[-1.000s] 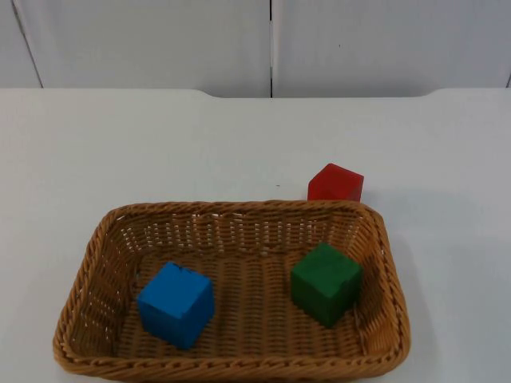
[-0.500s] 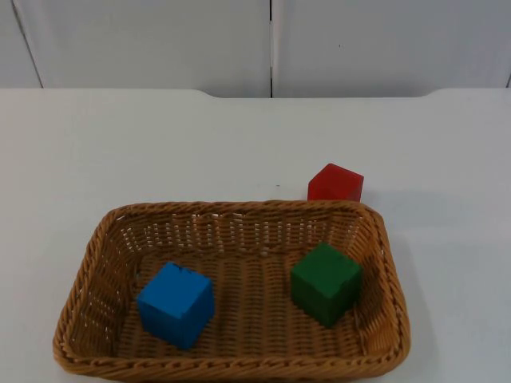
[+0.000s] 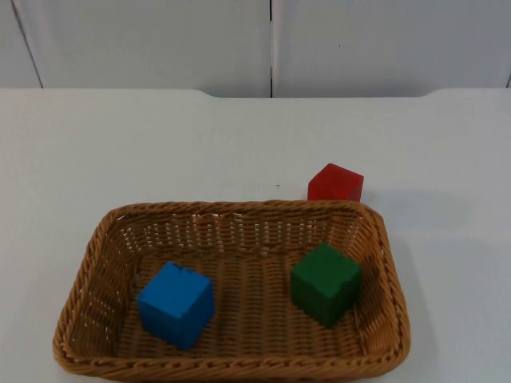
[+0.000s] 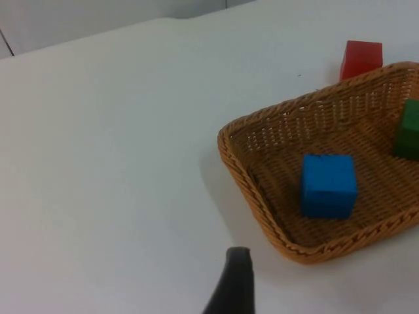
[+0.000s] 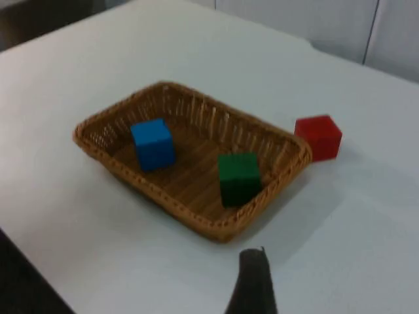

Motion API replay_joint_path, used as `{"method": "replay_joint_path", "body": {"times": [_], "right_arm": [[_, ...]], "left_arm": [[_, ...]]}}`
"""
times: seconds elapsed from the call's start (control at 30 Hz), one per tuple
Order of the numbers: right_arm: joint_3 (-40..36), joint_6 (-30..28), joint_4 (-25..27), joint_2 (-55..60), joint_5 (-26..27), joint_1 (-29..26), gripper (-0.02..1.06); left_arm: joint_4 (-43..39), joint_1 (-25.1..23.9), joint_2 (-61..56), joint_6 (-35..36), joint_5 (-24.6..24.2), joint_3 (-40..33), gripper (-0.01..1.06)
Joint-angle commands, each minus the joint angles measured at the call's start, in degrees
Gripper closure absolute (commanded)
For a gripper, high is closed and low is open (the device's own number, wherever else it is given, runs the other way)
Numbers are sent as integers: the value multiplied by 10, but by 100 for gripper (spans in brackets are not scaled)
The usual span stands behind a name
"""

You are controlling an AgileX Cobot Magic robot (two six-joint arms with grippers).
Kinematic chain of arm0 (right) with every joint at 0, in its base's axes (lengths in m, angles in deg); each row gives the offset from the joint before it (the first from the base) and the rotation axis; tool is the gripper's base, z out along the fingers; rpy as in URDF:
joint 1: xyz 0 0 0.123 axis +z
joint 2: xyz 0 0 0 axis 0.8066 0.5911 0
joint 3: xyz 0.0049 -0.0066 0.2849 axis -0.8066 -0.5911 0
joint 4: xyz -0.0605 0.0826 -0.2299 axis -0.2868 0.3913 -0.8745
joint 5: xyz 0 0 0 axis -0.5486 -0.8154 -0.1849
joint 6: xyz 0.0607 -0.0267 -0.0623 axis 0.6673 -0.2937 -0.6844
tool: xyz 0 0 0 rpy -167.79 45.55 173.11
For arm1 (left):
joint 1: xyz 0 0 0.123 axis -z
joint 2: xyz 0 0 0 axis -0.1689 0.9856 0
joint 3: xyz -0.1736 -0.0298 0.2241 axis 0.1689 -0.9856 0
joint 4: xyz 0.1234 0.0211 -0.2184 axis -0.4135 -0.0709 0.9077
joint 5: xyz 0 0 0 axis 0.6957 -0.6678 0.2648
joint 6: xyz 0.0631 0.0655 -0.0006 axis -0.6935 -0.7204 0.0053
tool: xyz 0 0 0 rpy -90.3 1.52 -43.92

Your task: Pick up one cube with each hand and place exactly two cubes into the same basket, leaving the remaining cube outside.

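- top view, basket: wicker, rectangular, at the near middle of the white table; unmoved against the pictures of a second ago.
- top view, blue cube: on the basket floor, left half, turned a little askew; same spot as before.
- top view, green cube: on the basket floor, right half, well apart from the blue cube; same spot as before.
- top view, red cube: on the table just beyond the basket's far right corner, outside the rim; unchanged.
- top view, change: none across the last second; judged to mean the placing is done, two cubes in, one out.
- left wrist view, left gripper: one black fingertip over bare table, off the basket's left side and apart from it; it grips nothing; jaw spread cannot be told. blue cube, green cube inside, red cube beyond the far rim.
- right wrist view, right gripper: one dark fingertip over bare table, clear of the basket; it grips nothing; jaw spread cannot be told. blue cube and green cube inside, red cube outside.
- status: both arms off the basket and a little lower than before, the right one still moving; task judged complete.
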Motion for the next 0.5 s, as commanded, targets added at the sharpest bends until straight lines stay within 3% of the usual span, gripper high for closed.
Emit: {"method": "replay_joint_path", "body": {"times": [0.0,0.2,0.47], "right_arm": [[1,4,-11,-2,-42,3,45],[-11,18,-38,-2,-32,3,45],[-12,19,-38,-2,-29,3,45]], "left_arm": [[-2,3,-2,3,11,-5,32],[-3,3,-2,3,11,-5,32],[-4,3,-2,4,11,-5,32]]}}
